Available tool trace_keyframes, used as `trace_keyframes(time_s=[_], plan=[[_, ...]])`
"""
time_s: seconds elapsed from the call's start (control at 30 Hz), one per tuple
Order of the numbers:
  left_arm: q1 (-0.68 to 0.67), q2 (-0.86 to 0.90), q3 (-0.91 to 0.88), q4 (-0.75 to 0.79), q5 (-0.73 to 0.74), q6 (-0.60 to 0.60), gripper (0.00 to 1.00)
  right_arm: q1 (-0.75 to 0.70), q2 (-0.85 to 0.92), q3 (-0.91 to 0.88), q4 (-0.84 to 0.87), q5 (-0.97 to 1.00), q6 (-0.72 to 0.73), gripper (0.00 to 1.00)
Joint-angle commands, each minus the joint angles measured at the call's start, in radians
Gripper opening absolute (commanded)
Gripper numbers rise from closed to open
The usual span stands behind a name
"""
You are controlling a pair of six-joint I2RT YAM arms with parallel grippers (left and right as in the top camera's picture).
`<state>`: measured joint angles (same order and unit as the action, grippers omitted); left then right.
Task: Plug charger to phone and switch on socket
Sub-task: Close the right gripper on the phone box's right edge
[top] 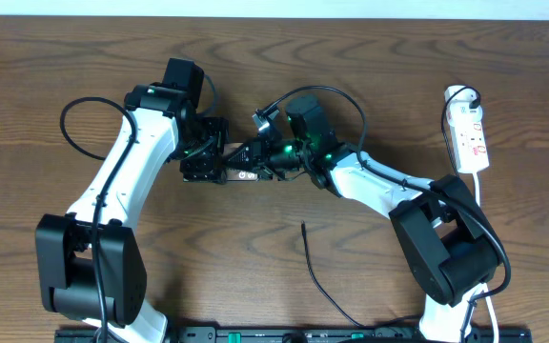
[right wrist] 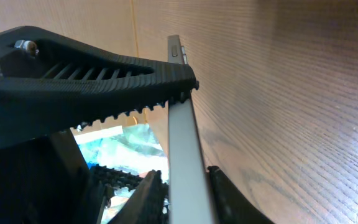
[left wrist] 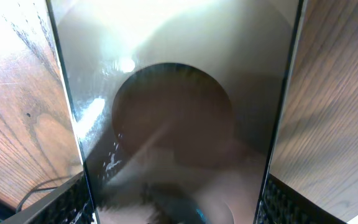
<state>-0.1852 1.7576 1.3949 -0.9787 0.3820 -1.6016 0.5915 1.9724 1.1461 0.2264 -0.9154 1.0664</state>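
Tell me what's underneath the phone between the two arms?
Only the wooden table shows, on both sides of the phone. The patch straight beneath is covered by the phone itself, so I cannot tell whether anything lies there.

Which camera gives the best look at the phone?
The left wrist view: the phone fills the frame face-on, its screen and dark oval plain. The right wrist view shows only its thin edge beside a ribbed finger. Overhead, it is almost hidden between the left gripper and right gripper.

White arms (top: pixel 127 171), black joints (top: pixel 89 272).
Black cables (top: pixel 69 122) loop; green lights (top: pixel 285 150) behind toothed black fingers (right wrist: pixel 73 93), silver screws (right wrist: pixel 20 45) at their roots.
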Motion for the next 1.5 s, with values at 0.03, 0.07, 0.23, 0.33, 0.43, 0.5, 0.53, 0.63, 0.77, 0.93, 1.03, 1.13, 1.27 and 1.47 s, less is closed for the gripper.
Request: trace_keyframes(time_s=[0.03,0.07,0.23,0.33,0.43,0.5,0.53,0.63,0.77,0.93,1.03,1.13,1.27,1.47], plan=[[-0.016,-0.031,0.029,0.000,0.033,-0.012,0.08,0.007,0.005,0.013,0.002,-0.002,-0.009,0.16],[-0.016,-0.031,0.029,0.000,0.033,-0.012,0.08,0.007,0.005,0.013,0.002,-0.002,-0.009,0.15],[-0.016,-0.031,0.029,0.000,0.033,-0.012,0.08,0.007,0.005,0.013,0.002,-0.002,-0.009,0.10],[-0.016,-0.031,0.029,0.000,0.033,-0.012,0.07,0.007,0.005,0.013,0.002,-0.002,-0.010,0.06],[-0.016,-0.031,0.029,0.000,0.033,-0.012,0.07,0.007,0.005,0.013,0.002,-0.003,-0.009,0.01],[-0.016,-0.031,0.029,0.000,0.033,-0.012,0.07,0.007,0.005,0.013,0.002,-0.003,-0.009,0.01],[-0.016,-0.031,0.029,0.000,0.033,-0.012,0.08,0.007,0.005,0.013,0.002,-0.003,-0.009,0.01],[-0.016,-0.031,0.029,0.000,0.033,-0.012,0.24,0.007,0.005,0.013,0.002,-0.003,-0.009,0.01],[-0.016,-0.031,0.029,0.000,0.033,-0.011,0.71,0.007,0.005,0.013,0.002,-0.003,-0.009,0.01],[-0.014,-0.031,0.029,0.000,0.034,0.046,0.90,0.007,0.005,0.013,0.002,-0.003,-0.009,0.01],[-0.005,-0.031,0.029,0.000,0.046,0.112,0.90,0.005,0.005,0.013,0.002,-0.003,-0.012,0.01],[0.016,-0.031,0.029,0.000,0.082,0.188,0.90,-0.003,0.005,0.013,0.002,-0.003,-0.025,0.01],[0.051,-0.031,0.029,0.000,0.135,0.306,0.90,-0.023,0.005,0.013,0.002,-0.003,-0.027,0.01],[0.105,-0.031,0.029,0.028,0.261,0.527,0.90,-0.064,0.005,0.013,0.002,-0.003,-0.026,0.01]])
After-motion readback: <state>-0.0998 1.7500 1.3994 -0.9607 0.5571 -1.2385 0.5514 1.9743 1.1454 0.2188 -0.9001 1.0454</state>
